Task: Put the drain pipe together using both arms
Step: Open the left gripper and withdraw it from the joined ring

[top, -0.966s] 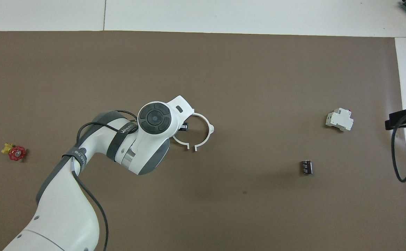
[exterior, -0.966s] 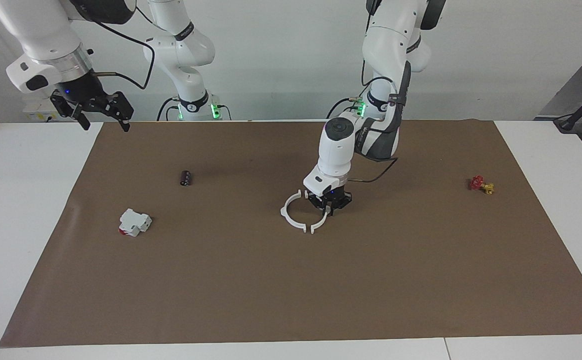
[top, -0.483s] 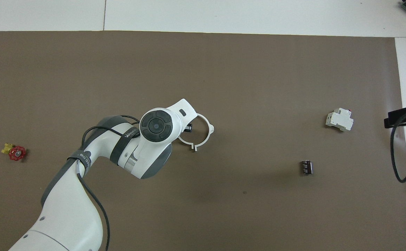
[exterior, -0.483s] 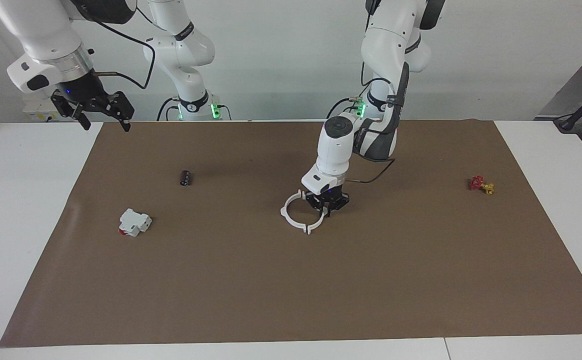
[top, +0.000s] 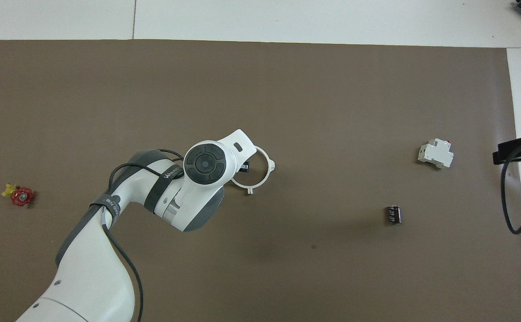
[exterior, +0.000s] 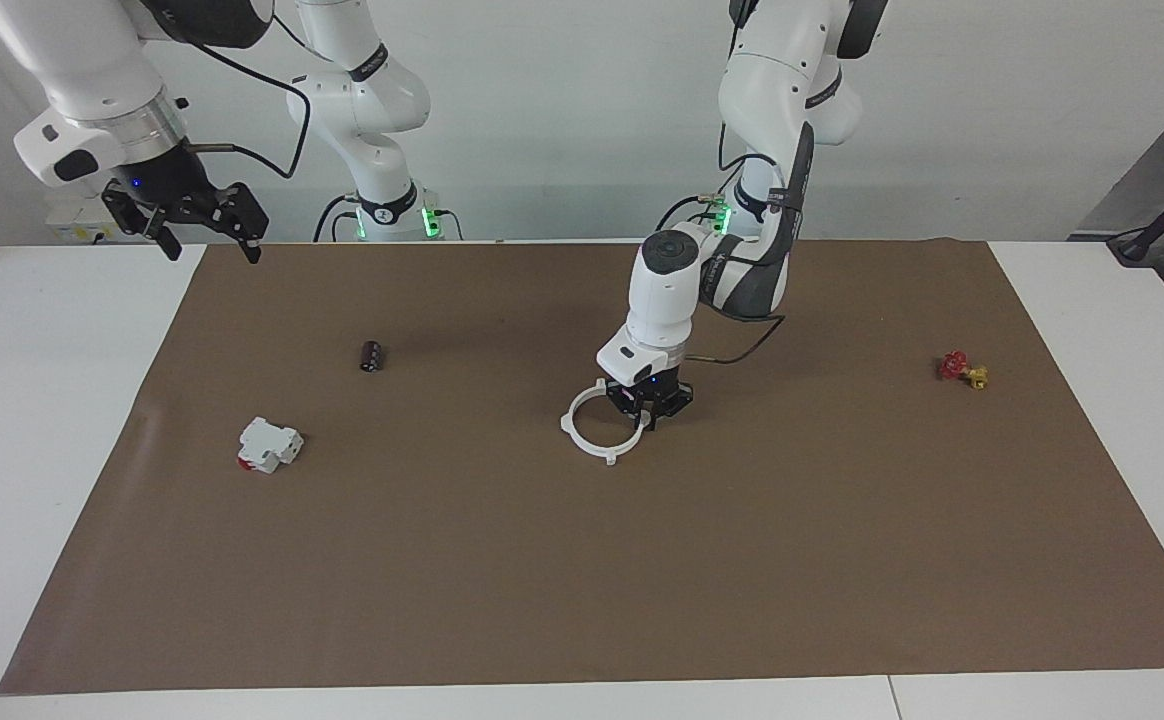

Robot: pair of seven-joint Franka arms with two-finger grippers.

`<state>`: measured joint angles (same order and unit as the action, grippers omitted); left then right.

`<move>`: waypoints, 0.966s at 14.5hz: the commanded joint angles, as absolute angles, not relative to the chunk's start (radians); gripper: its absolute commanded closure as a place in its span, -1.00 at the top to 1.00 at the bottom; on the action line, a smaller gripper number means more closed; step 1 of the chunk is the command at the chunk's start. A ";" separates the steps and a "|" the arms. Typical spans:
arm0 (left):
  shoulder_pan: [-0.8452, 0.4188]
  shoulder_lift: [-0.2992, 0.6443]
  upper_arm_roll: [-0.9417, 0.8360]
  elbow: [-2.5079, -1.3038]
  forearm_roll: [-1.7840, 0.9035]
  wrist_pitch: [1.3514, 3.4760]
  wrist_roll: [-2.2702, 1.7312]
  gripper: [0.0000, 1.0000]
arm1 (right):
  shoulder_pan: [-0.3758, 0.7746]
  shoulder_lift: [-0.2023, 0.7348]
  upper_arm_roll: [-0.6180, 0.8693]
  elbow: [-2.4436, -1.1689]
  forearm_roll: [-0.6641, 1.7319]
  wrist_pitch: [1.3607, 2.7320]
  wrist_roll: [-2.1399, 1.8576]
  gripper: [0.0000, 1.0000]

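The drain pipe (exterior: 569,424) lies on the brown mat near the table's middle. Its two thin white half-rings now meet as one flat ring (top: 272,166) with small nubs. My left gripper (exterior: 645,412) is down at the mat, shut on the half toward the left arm's end. In the overhead view the left wrist hides most of that half and of the gripper (top: 244,167). My right gripper (exterior: 212,248) waits open, raised over the middle of the mat's edge at the right arm's end, and only its tip (top: 518,151) shows from overhead.
A white boxy block with a red end (exterior: 269,445) (top: 436,153) and a small dark cylinder (exterior: 371,356) (top: 393,214) lie toward the right arm's end. A red-and-yellow valve (exterior: 962,369) (top: 19,195) lies toward the left arm's end. White table borders the mat (exterior: 542,580).
My left gripper slid its half-ring toward the right arm's end until the gap at the end tabs closed. The right arm has not moved.
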<state>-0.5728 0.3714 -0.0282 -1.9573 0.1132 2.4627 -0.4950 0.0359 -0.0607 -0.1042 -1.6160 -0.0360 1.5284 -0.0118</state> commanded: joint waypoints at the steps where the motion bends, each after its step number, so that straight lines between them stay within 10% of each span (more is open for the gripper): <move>1: -0.591 0.360 -0.017 -1.967 0.130 2.450 -0.515 0.61 | 0.032 -0.066 -0.103 -1.618 -0.044 1.526 -0.031 1.00; 2: -0.591 0.360 -0.017 -1.965 0.130 2.454 -0.514 0.98 | 0.032 -0.066 -0.103 -1.618 -0.044 1.526 -0.031 1.00; 14: -0.427 0.109 -0.017 -1.939 0.129 2.191 -0.480 1.00 | 0.035 -0.074 -0.100 -1.618 -0.044 1.525 -0.031 1.00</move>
